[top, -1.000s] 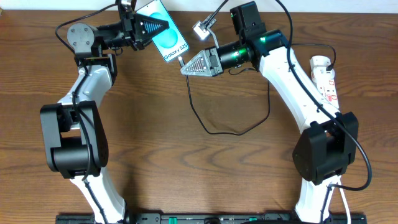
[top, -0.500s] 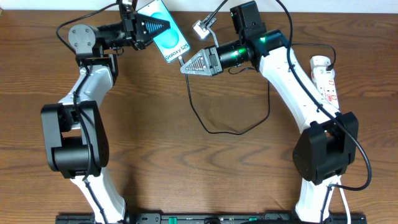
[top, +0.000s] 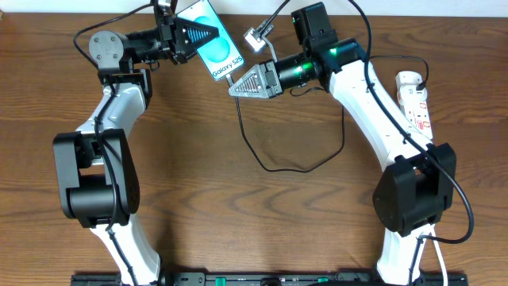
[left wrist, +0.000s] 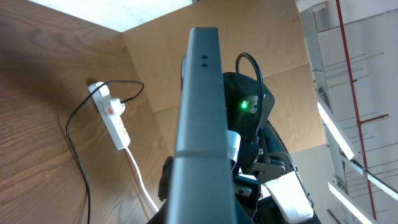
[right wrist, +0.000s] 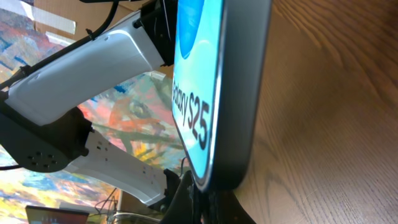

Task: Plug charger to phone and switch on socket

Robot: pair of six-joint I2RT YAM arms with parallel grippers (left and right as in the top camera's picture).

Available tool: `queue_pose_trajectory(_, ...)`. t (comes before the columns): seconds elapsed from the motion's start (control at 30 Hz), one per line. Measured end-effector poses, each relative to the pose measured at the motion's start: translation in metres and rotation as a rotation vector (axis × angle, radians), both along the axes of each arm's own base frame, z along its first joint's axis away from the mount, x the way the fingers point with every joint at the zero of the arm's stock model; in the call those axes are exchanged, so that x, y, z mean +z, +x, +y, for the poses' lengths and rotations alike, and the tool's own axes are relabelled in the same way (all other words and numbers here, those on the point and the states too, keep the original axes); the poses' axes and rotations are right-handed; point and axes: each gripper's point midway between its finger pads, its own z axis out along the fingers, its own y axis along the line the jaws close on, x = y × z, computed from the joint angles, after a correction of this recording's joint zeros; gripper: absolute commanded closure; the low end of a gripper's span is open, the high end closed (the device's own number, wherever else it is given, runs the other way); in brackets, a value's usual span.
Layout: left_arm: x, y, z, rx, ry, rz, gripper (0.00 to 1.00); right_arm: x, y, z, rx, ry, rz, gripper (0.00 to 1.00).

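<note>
The phone (top: pixel 219 52) shows its teal screen and "Galaxy S25"; it is held off the table at the back, with my left gripper (top: pixel 208 33) shut on its upper end. My right gripper (top: pixel 233 86) is shut on the charger plug, pressed against the phone's lower end. From there the thin black charger cable (top: pixel 278 168) loops across the table toward the white socket (top: pixel 414 99) at the right. The right wrist view has the phone (right wrist: pixel 214 93) at a slant just above my gripper (right wrist: pixel 214 202); the plug tip is hidden. The left wrist view shows the phone's dark edge (left wrist: pixel 199 124) and the socket (left wrist: pixel 115 118).
A small silver wrist camera sits on a bracket just behind the right gripper. The table's back edge runs close behind the phone. The socket's white cord (left wrist: pixel 140 180) trails off toward the table's front right.
The right gripper holds still at the phone's end. The left arm and the phone hold still.
</note>
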Motion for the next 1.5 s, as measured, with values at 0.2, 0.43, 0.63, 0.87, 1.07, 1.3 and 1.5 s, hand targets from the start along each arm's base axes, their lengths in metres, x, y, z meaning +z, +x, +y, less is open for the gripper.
queue_pose_trajectory(0.2,0.0,0.0001,0.0002,0.0,0.0,0.0,0.92,-0.0002,-0.0005,-0.0002,0.0,-0.001,0.004,0.99)
queue_pose_trajectory(0.43,0.0,0.0004,0.0014,0.003,0.0,0.0,0.93,0.0005,-0.0014,-0.0002,0.004,0.003,0.009,0.99)
queue_pose_trajectory(0.63,0.0,0.0004,0.0014,0.003,0.0,0.0,0.93,0.0006,-0.0017,-0.0002,0.005,0.003,0.01,0.99)
queue_pose_trajectory(0.87,0.0,0.0004,0.0014,0.003,0.0,0.0,0.93,0.0006,-0.0011,-0.0009,0.003,0.003,0.011,0.99)
queue_pose_trajectory(1.07,-0.0001,0.0003,0.0014,0.002,0.001,0.0,0.93,0.0007,-0.0003,-0.0019,0.001,0.004,0.011,0.99)
queue_pose_trajectory(1.3,-0.0004,0.0,0.0016,0.001,0.002,0.0,0.92,0.0009,-0.0005,-0.0019,0.002,0.005,0.011,0.99)
queue_pose_trajectory(1.5,-0.0004,0.0016,0.0074,0.013,0.003,-0.001,0.93,0.0024,-0.0017,-0.0018,0.008,0.014,0.015,0.99)
